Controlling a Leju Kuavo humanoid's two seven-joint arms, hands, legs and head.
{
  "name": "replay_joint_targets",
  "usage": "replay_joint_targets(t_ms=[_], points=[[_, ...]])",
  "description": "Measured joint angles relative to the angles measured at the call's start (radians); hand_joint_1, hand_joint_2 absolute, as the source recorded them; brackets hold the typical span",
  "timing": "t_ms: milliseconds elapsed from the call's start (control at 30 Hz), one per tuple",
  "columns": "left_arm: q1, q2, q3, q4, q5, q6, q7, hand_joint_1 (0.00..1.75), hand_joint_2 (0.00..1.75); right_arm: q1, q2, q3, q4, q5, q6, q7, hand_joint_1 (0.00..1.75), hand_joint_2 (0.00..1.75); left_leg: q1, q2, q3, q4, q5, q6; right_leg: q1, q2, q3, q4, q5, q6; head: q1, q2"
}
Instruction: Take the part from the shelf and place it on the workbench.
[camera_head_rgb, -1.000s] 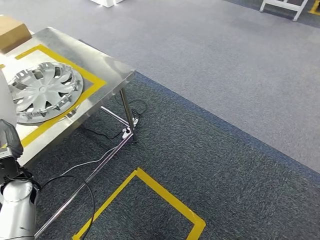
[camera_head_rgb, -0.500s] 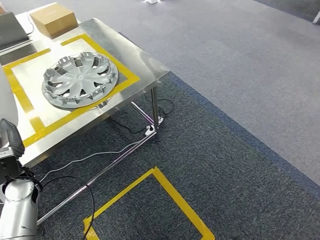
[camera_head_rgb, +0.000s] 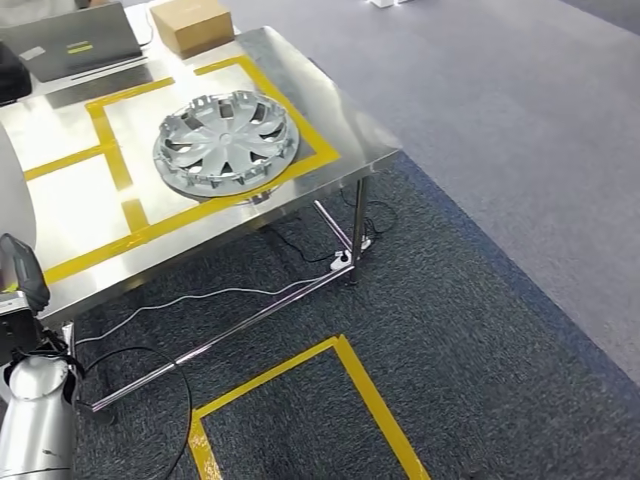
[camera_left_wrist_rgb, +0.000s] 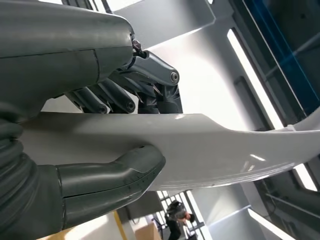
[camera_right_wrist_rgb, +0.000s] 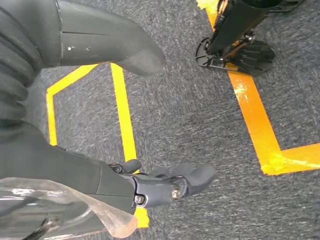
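The left hand (camera_left_wrist_rgb: 94, 125) grips a smooth white part (camera_left_wrist_rgb: 226, 145): the thick thumb (camera_left_wrist_rgb: 113, 175) presses one face of the panel and the darker fingers (camera_left_wrist_rgb: 151, 75) fold over the other face, so the part is clamped between them. In the left wrist view the part runs out from the hand as a long, curved white sheet, with ceiling light strips behind it. In the head view the same left hand (camera_head_rgb: 23, 275) sits at the left edge, above its silver forearm, with a pale rounded edge of the part (camera_head_rgb: 11, 195) rising just above it, beside the near edge of the desk.

The desk (camera_head_rgb: 355, 140) is a polished steel top on thin metal legs, marked with yellow tape into rectangles. A silver wheel cover (camera_head_rgb: 225, 140) lies flat inside the right-hand taped rectangle, its edge close to the tape line. At the far side of the desk are a brown cardboard box (camera_head_rgb: 190, 25) and a grey laptop (camera_head_rgb: 72, 45), well apart from the wheel cover. Cables (camera_head_rgb: 226, 295) trail on the dark carpet under the desk, and a yellow taped outline (camera_head_rgb: 355, 380) marks the floor in front of it.

The right hand (camera_right_wrist_rgb: 132, 125) hangs over the carpet holding nothing, its thumb and fingers spread apart, with yellow floor tape (camera_right_wrist_rgb: 124, 115) beneath it.
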Motion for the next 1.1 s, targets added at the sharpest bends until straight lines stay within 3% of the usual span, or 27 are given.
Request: replay_joint_targets(t_ms=[33, 67, 100, 167, 200, 233, 267, 300, 400, 467, 533, 600, 633, 667, 733, 767, 800, 867, 933, 1000, 1100], points=[[0.001, 0.001, 0.000, 0.000, 0.000, 0.000, 0.000, 1.75, 1.75, -0.001, 0.000, 0.000, 0.000, 0.000, 0.000, 0.000, 0.00, 1.75, 0.002, -0.014, 0.000, -0.003, 0.002, 0.004, 0.001, -0.013, 0.002, -0.002, -0.003, 0.005, 0.001, 0.000], [0.003, 0.001, 0.000, 0.000, 0.001, 0.000, -0.001, 1.75, 1.75, -0.003, 0.000, 0.000, 0.000, 0.000, 0.000, 0.000, 0.00, 1.75, 0.006, -0.027, 0.002, -0.008, 0.005, 0.008, 0.000, -0.008, 0.003, 0.001, -0.010, 0.010, 0.002, 0.000], [0.003, 0.000, 0.000, 0.000, 0.001, 0.001, -0.001, 1.75, 1.75, -0.004, -0.001, 0.000, 0.000, 0.000, 0.000, 0.000, 0.00, 1.75, 0.010, -0.040, 0.005, -0.013, 0.007, 0.014, -0.001, 0.013, -0.004, 0.019, -0.024, 0.014, 0.004, 0.000], [0.001, -0.002, -0.001, 0.000, 0.001, 0.001, -0.001, 1.75, 1.75, -0.004, -0.002, 0.000, 0.000, 0.000, 0.001, 0.000, 0.00, 1.75, 0.017, -0.065, 0.008, -0.019, 0.010, 0.021, -0.006, 0.081, -0.053, 0.120, -0.075, 0.021, 0.011, 0.000], [0.001, -0.004, -0.001, 0.000, 0.002, 0.001, -0.001, 1.75, 1.75, -0.002, -0.002, 0.000, 0.000, 0.000, 0.002, 0.000, 0.00, 1.75, 0.018, -0.079, 0.008, -0.018, 0.010, 0.023, -0.008, 0.103, -0.090, 0.190, -0.104, 0.023, 0.013, 0.000], [0.002, -0.006, -0.002, 0.000, 0.002, 0.000, -0.001, 1.75, 1.75, 0.000, -0.002, 0.000, 0.000, 0.000, 0.003, 0.001, 0.00, 1.75, 0.018, -0.094, 0.008, -0.018, 0.010, 0.023, -0.008, 0.113, -0.125, 0.251, -0.121, 0.025, 0.015, 0.000], [0.004, -0.008, -0.002, 0.001, 0.002, 0.000, -0.001, 1.75, 1.75, 0.001, -0.002, 0.000, 0.000, 0.000, 0.003, 0.001, 0.00, 1.75, 0.019, -0.110, 0.008, -0.017, 0.009, 0.023, -0.009, 0.116, -0.148, 0.281, -0.120, 0.026, 0.015, 0.000], [0.005, -0.009, -0.002, 0.001, 0.002, 0.000, -0.001, 1.75, 1.75, 0.003, -0.002, -0.001, 0.000, 0.000, 0.002, 0.002, 0.00, 1.75, 0.019, -0.125, 0.009, -0.016, 0.009, 0.023, -0.009, 0.118, -0.152, 0.272, -0.098, 0.026, 0.015, 0.000], [0.008, -0.010, -0.005, 0.002, 0.003, 0.000, -0.001, 1.75, 1.75, 0.000, -0.002, -0.001, 0.000, 0.002, -0.010, 0.010, 0.00, 1.75, 0.021, -0.159, 0.008, -0.005, 0.002, 0.015, -0.012, 0.137, -0.084, 0.086, 0.011, 0.025, 0.016, 0.000], [0.009, -0.009, -0.010, 0.002, 0.005, -0.001, -0.001, 1.75, 1.75, -0.004, -0.002, -0.001, 0.000, 0.006, -0.025, 0.021, 0.00, 1.75, 0.019, -0.172, 0.002, 0.003, 0.000, 0.005, -0.012, 0.150, -0.051, 0.017, 0.028, 0.020, 0.016, 0.000], [0.014, -0.006, -0.015, 0.002, 0.006, -0.004, -0.001, 1.75, 1.75, -0.006, -0.002, -0.002, 0.000, 0.009, -0.035, 0.029, 0.00, 1.75, 0.020, -0.181, -0.001, 0.003, 0.001, -0.004, -0.011, 0.149, -0.044, 0.013, 0.026, 0.008, 0.016, 0.000], [0.018, -0.002, -0.020, 0.002, 0.006, -0.005, 0.000, 1.75, 1.75, -0.006, -0.001, -0.002, 0.000, 0.011, -0.039, 0.032, 0.00, 1.75, 0.021, -0.159, -0.008, 0.019, -0.013, -0.014, -0.013, 0.144, -0.041, 0.010, 0.030, -0.005, 0.014, 0.000], [0.018, 0.000, -0.023, 0.002, 0.007, -0.005, 0.000, 1.75, 1.75, -0.006, 0.000, -0.002, 0.000, 0.011, -0.039, 0.033, 0.00, 1.75, 0.021, -0.140, -0.021, 0.051, -0.033, -0.020, -0.015, 0.141, -0.040, 0.008, 0.031, -0.011, 0.012, 0.000], [0.018, 0.001, -0.025, 0.002, 0.009, -0.007, 0.001, 1.75, 1.75, -0.004, 0.000, -0.002, 0.000, 0.011, -0.040, 0.033, 0.00, 1.75, 0.022, -0.118, -0.045, 0.104, -0.063, -0.025, -0.015, 0.138, -0.038, 0.008, 0.030, -0.015, 0.010, 0.000], [0.021, 0.003, -0.033, 0.002, 0.015, -0.015, 0.005, 1.75, 1.75, 0.000, 0.000, -0.003, 0.000, 0.011, -0.041, 0.029, 0.00, 1.75, 0.026, -0.099, -0.108, 0.238, -0.118, -0.032, -0.015, 0.131, -0.037, 0.008, 0.026, -0.019, 0.009, 0.000], [0.026, 0.005, -0.038, 0.003, 0.019, -0.022, 0.008, 1.75, 1.75, 0.001, 0.000, -0.003, 0.000, 0.012, -0.042, 0.026, 0.00, 1.75, 0.028, -0.097, -0.129, 0.280, -0.127, -0.034, -0.015, 0.127, -0.035, 0.008, 0.023, -0.020, 0.009, 0.000], [0.030, 0.007, -0.043, 0.003, 0.022, -0.028, 0.009, 1.75, 1.75, 0.002, 0.000, -0.003, 0.000, 0.013, -0.042, 0.023, 0.00, 1.75, 0.029, -0.096, -0.132, 0.286, -0.115, -0.034, -0.014, 0.125, -0.032, 0.008, 0.019, -0.019, 0.009, 0.000], [0.034, 0.013, -0.052, 0.003, 0.025, -0.037, 0.010, 1.75, 1.75, 0.002, 0.000, -0.003, 0.000, 0.015, -0.041, 0.017, 0.00, 1.75, 0.028, -0.094, -0.082, 0.185, -0.049, -0.026, -0.014, 0.119, -0.021, 0.008, 0.009, -0.016, 0.009, 0.000], [0.034, 0.017, -0.059, 0.002, 0.027, -0.041, 0.011, 1.75, 1.75, 0.001, 0.001, -0.003, 0.000, 0.015, -0.041, 0.014, 0.00, 1.75, 0.021, -0.085, -0.014, 0.057, -0.013, -0.013, -0.012, 0.114, -0.008, 0.007, -0.001, -0.008, 0.009, 0.000], [0.034, 0.021, -0.064, 0.002, 0.029, -0.044, 0.011, 1.75, 1.75, 0.000, 0.002, -0.004, 0.000, 0.016, -0.039, 0.014, 0.00, 1.75, 0.014, -0.080, 0.013, 0.003, -0.023, -0.001, -0.012, 0.108, -0.002, 0.004, -0.004, 0.006, 0.010, 0.000], [0.037, 0.025, -0.069, 0.002, 0.032, -0.048, 0.015, 1.75, 1.75, -0.001, 0.002, -0.004, 0.000, 0.018, -0.037, 0.014, 0.00, 1.75, 0.018, -0.087, 0.035, -0.016, -0.029, 0.015, -0.012, 0.104, 0.000, 0.024, -0.004, 0.029, 0.011, 0.000]])
